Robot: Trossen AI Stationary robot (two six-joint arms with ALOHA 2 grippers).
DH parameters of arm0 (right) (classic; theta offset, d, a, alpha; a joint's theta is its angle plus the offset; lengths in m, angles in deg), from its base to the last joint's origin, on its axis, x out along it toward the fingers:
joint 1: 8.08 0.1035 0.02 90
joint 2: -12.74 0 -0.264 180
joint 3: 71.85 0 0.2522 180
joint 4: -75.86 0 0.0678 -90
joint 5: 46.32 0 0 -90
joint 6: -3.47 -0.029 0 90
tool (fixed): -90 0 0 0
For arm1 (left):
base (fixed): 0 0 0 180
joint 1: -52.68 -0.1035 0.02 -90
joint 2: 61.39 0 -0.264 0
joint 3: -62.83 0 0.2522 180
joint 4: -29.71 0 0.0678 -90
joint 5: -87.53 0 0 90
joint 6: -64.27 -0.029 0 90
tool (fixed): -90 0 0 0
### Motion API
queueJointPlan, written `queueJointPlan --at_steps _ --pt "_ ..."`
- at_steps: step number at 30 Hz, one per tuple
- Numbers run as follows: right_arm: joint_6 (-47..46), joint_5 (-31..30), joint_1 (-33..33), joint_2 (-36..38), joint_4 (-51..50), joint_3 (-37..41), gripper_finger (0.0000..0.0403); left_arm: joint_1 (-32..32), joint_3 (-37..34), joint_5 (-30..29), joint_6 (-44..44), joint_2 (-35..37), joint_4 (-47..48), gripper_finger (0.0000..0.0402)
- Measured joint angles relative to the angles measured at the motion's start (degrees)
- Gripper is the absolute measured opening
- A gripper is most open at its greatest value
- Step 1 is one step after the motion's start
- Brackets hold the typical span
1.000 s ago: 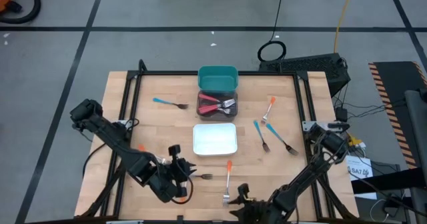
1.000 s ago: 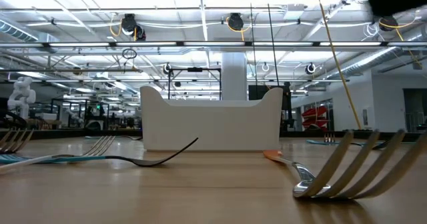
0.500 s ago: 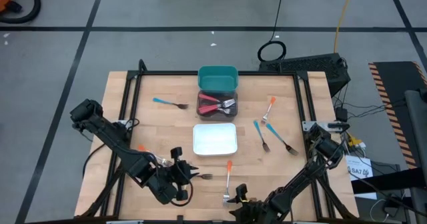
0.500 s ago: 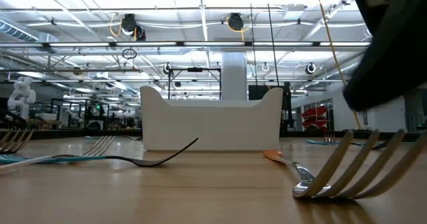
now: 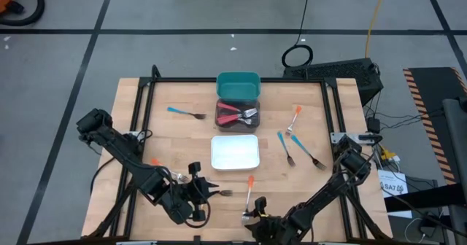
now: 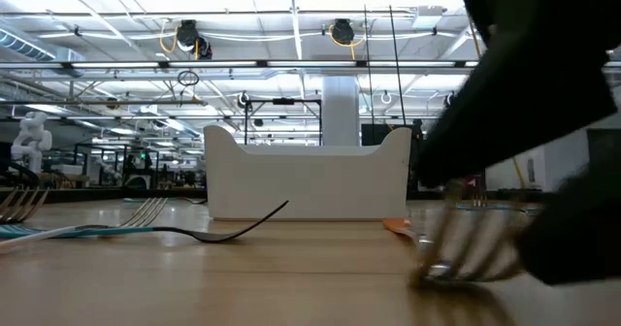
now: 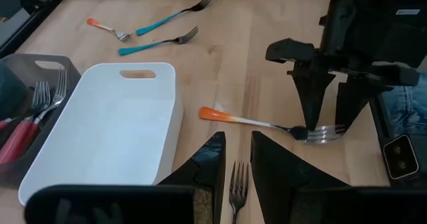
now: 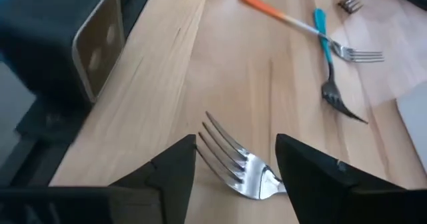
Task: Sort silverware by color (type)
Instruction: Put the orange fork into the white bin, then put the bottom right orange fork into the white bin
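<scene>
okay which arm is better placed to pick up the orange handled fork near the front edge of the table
The right. The right gripper stands open directly over the metal head of the orange-handled fork, fingers straddling its tines. The left gripper is beside it, shut on another fork's handle.

Both arms are matte black with jointed segments; the right gripper has two tapering wedge-shaped black fingers beneath a blocky black housing.

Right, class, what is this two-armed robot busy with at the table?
It is sorting forks by handle colour. The right gripper, jaws open, straddles the head of the orange-handled fork at the table's near edge. The left gripper is closed on another fork. Red-handled forks already lie in the dark bin; the white bin holds nothing.
</scene>
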Motion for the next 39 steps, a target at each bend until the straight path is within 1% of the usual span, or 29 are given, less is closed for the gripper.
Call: queueJointPlan --at_steps 3,6,12,14,19,23,25,27,35,37,39 --pt "0.0 0.0 -0.1 -0.3 -0.6 0.0 0.0189 0.0 0.0 -0.1 0.0 0.0 0.0 0.0072" --pt "0.0 0.0 -0.1 -0.3 -1.2 0.0 0.0171 0.0 0.0 -0.1 0.3 0.0 0.0 0.0072" --pt "-2.3 -0.5 -0.4 -0.3 -4.0 0.0 0.0122 0.0 0.0 -0.6 0.4 0.0 0.0 0.0072" --pt "-3.4 -1.8 -0.5 -0.3 -4.6 0.0 0.0105 0.0 0.0 -0.7 0.4 0.0 0.0 0.0072" --pt "-3.7 -1.8 -0.6 -0.3 -5.7 0.0 0.0068 0.0 0.0 -0.8 0.5 0.0 0.0 0.0072" --pt "-3.5 -1.5 -0.4 -0.3 -5.4 0.0 0.0054 0.0 0.0 -0.8 0.6 0.0 0.0 0.0072" --pt "-3.7 -1.5 -0.4 -0.3 -4.8 0.0 0.006 0.0 0.0 -0.8 0.6 0.0 0.0 0.0072" --pt "-3.4 -1.5 -0.3 -0.3 -3.2 0.0 0.0077 0.0 0.0 -0.8 0.6 0.0 0.0 0.0072" --pt "-3.2 -1.8 -0.6 -0.3 -0.7 0.0 0.0193 0.0 0.0 -1.1 0.6 0.0 0.0 0.0072" --pt "-3.2 -1.7 -0.9 -0.3 0.2 0.0 0.0212 -0.1 0.0 -1.2 0.6 0.0 0.0 0.0072" --pt "-3.5 -1.8 -1.3 -0.3 0.4 0.0 0.0222 -0.1 0.0 -1.6 0.6 0.0 0.0 0.0072"
